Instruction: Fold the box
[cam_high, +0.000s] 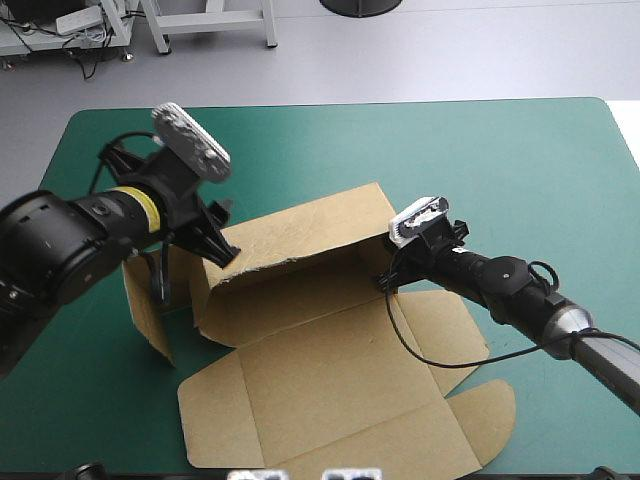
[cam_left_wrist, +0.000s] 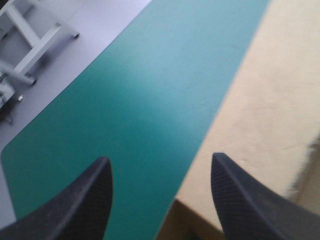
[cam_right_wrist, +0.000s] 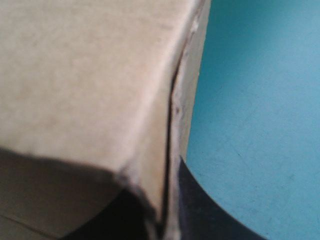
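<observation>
**Box** (cam_high: 330, 370): brown board, partly raised, is lying at the middle of the table's teal-green cover (cam_high: 480, 150). Its long back wall is standing up and leaning a little. The base panel and the tabbed lid are lying flat toward the table's near edge. A side flap at the left end is standing tilted beneath the left arm.

**Left gripper** (cam_high: 218, 250): is hovering at the left end of the raised wall. In its own view its black fingers (cam_left_wrist: 95, 200) are standing wide apart, gripping nothing. The board (cam_left_wrist: 270, 100) is running just beside one finger, and bare cover (cam_left_wrist: 150, 100) is showing ahead.

**Right gripper** (cam_high: 388, 278): is pinching the wall's right end. In its own view it (cam_right_wrist: 165, 215) is nearly closed, the sheet's edge (cam_right_wrist: 85, 75) passing between its fingers. The cover (cam_right_wrist: 260, 100) is showing beside it.
</observation>
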